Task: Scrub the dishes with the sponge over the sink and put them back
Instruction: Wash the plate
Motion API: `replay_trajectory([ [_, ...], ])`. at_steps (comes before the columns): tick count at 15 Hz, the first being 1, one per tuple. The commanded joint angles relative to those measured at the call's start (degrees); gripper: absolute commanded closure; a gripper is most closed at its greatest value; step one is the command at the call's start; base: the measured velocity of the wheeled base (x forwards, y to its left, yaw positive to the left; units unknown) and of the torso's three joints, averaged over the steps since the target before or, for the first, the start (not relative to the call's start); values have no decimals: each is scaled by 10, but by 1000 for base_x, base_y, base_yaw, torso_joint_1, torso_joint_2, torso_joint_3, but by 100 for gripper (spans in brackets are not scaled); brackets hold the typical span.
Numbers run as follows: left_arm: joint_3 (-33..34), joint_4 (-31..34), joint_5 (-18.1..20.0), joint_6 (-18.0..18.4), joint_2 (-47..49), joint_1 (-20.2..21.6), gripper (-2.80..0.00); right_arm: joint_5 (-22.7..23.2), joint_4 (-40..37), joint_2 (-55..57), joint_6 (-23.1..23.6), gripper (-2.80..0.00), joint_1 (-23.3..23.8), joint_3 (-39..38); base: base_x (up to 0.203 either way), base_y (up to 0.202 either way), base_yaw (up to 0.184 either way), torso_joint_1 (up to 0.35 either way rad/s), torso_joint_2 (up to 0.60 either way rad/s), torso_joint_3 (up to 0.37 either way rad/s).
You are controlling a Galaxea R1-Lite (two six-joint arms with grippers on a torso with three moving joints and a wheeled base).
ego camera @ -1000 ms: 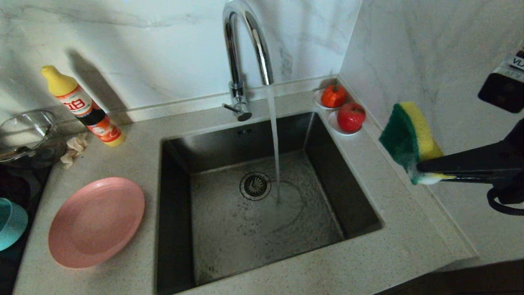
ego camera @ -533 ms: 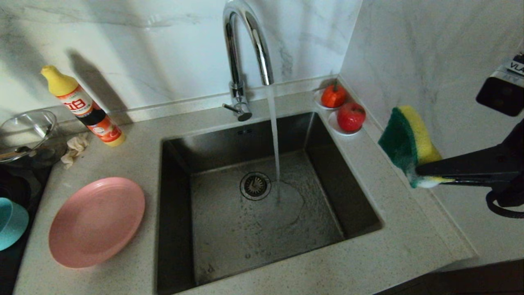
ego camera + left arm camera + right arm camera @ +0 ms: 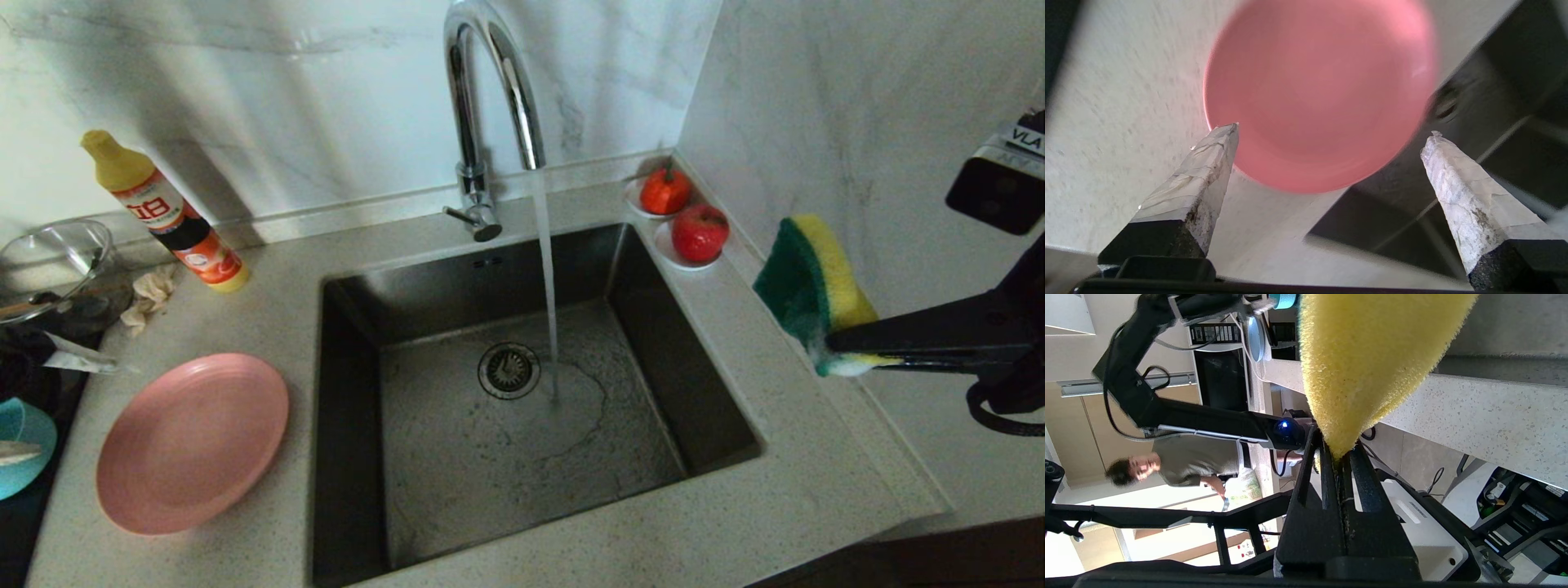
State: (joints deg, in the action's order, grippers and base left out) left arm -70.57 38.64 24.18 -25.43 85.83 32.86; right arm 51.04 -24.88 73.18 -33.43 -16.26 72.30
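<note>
The sponge [image 3: 812, 282] sits at the right of the head picture, pinched hard at its bottom corner by the right gripper [image 3: 849, 355], whose two claws are squeezed tight on it. It hangs over the counter beside the sink [image 3: 702, 425], likely so it is ready when a dish comes.

The pink plate [image 3: 192, 441] lies flat on the counter at the lower left, just beside the sink. The teal bowl [image 3: 20, 445] peeks in at the left edge. I cannot see the spoon. Water runs from the tap [image 3: 490, 106] into the sink near the drain [image 3: 509, 370], so things can be rinsed there.

In the head picture only two pale finger tips [image 3: 77, 359] of the left arm show at the left edge. The left wrist picture shows more: the left gripper [image 3: 1331, 130] is spread wide with nothing in it, and the pink plate lies past its claws. I think it will grab the plate next.

The right wrist picture shows the yellow side of the sponge up close, and a person [image 3: 1180, 465] far behind.
</note>
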Motion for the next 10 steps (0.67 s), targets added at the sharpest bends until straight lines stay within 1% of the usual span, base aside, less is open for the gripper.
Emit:
replay_trajectory([
  [1, 19, -4, -42, -2, 56, -26, -280, 3, -2, -2, -2, 0, 1, -2, 0, 0, 0, 0, 0, 0],
  [2, 21, -21, -72, -3, 83, -27, -280, 2, -2, -3, -1, 0, 0, -3, 0, 0, 0, 0, 0, 0],
  [3, 26, -54, -95, -4, 101, -27, -280, 3, -2, -1, -1, 0, 1, -4, 0, 0, 0, 0, 0, 0],
  [4, 29, -77, -109, -5, 107, -21, -280, 3, -1, 1, -1, 0, 6, -6, 0, 0, 0, 0, 0, 0],
  [5, 25, -79, -110, -6, 108, -16, -280, 3, -1, 3, -1, 0, 7, -7, 0, 0, 0, 0, 0, 0],
  [10, 22, -78, -108, -6, 125, -15, -280, 3, -1, 1, -1, 0, 7, -10, 0, 0, 0, 0, 0, 0],
])
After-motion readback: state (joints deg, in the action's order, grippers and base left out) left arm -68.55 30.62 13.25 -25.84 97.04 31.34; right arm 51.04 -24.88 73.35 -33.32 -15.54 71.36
